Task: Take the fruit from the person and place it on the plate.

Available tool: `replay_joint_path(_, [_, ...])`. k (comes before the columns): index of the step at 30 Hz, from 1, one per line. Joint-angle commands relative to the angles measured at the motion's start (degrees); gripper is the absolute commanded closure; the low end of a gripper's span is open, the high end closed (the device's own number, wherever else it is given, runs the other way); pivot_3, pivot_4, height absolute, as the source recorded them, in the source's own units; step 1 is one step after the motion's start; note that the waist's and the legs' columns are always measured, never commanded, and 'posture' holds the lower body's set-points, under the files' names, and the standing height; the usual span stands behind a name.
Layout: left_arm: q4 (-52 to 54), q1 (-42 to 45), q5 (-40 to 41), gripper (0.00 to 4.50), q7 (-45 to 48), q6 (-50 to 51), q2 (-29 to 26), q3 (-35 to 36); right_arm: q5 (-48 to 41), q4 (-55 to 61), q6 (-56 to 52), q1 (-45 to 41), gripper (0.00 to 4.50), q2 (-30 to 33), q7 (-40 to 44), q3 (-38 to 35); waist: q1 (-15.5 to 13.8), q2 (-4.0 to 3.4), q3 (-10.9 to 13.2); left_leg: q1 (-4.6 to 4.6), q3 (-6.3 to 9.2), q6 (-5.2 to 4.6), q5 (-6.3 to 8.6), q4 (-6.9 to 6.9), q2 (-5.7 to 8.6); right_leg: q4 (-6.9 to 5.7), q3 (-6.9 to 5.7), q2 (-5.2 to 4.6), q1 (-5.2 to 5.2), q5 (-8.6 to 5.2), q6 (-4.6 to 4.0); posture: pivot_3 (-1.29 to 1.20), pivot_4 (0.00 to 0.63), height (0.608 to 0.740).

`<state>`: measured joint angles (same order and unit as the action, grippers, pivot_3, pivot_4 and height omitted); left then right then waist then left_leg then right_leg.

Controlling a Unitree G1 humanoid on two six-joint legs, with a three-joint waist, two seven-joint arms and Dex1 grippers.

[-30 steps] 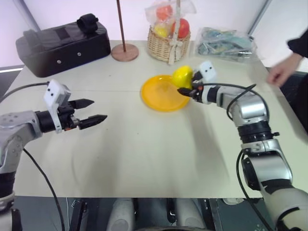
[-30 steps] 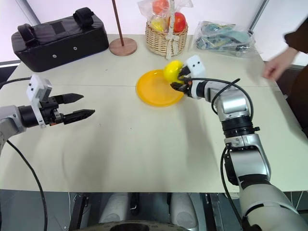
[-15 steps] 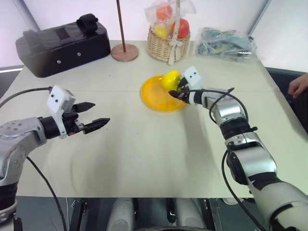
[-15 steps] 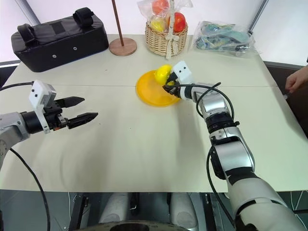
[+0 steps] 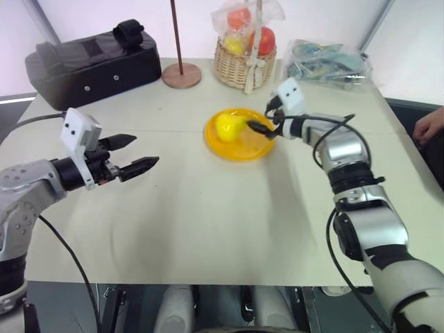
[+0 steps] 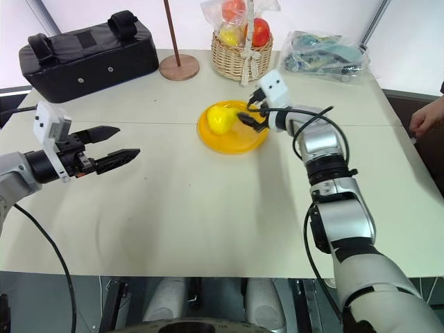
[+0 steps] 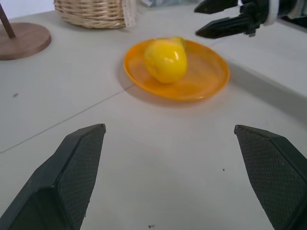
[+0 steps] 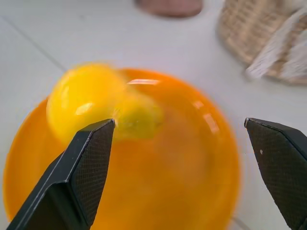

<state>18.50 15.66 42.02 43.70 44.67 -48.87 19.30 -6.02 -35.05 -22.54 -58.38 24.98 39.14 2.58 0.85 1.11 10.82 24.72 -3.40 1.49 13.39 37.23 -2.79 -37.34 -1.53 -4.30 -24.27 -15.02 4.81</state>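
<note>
**A:** Where was the fruit (image 5: 231, 127) when you checked?

**B:** It lay on the plate (image 5: 258, 148), on its left half, tapered end towards the far right. My right claw (image 5: 264, 122) stood released, fingers spread wide, just right of the fruit and clear of it. It gripped nothing.

**A:** And the left claw (image 5: 130, 155)?

**B:** Also spread and empty, hanging over the desk (image 5: 208, 208) well to the left of the plate, pointing towards it.

**A:** So how did you judge the step?

**B:** As the release and pull-away. I reckoned the clean way was to draw the right claw back along its own line, up and to the right, keeping the fingers wide so neither tip clipped the fruit. Being rounded, I thought it could roll at a nudge. I also minded the basket (image 5: 244, 64) just beyond.
</note>
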Motion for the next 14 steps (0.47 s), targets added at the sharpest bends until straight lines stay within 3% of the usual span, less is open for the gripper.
replay_joint_path(1, [-0.78, 1.52, 0.46, 0.00, -2.67, -1.09, 1.66, 2.95, -4.48, 9.47, -5.55, 2.11, 0.08, 4.56, 1.93, -5.60, -0.21, 0.00, 0.00, 0.00, 0.00, 0.00, 0.00, 0.00, 0.00, 0.00, -0.01, 0.00, 0.00, 0.00, 0.00, 0.00, 0.150, 0.740])
replay_joint_path(10, [-1.06, -0.50, -2.03, 0.00, -8.57, -3.03, 5.52, 4.17, -12.82, 22.47, -14.38, 13.89, 0.08, 13.92, 7.00, -13.91, -0.05, 0.01, -0.01, -0.01, 0.00, -0.01, 0.00, 0.00, 0.01, 0.01, -0.01, -0.01, 0.02, 0.00, 0.00, 0.00, 0.150, 0.740])
replay_joint_path(14, [-2.03, -0.55, -4.21, 0.00, -9.66, -5.36, 7.15, 2.59, -16.44, 25.13, -17.36, 18.59, 0.08, 13.45, 5.36, -17.36, -0.11, 0.01, -0.01, -0.03, 0.00, -0.01, 0.00, 0.01, 0.01, 0.00, -0.02, -0.01, 0.04, 0.00, 0.00, 0.00, 0.150, 0.740])
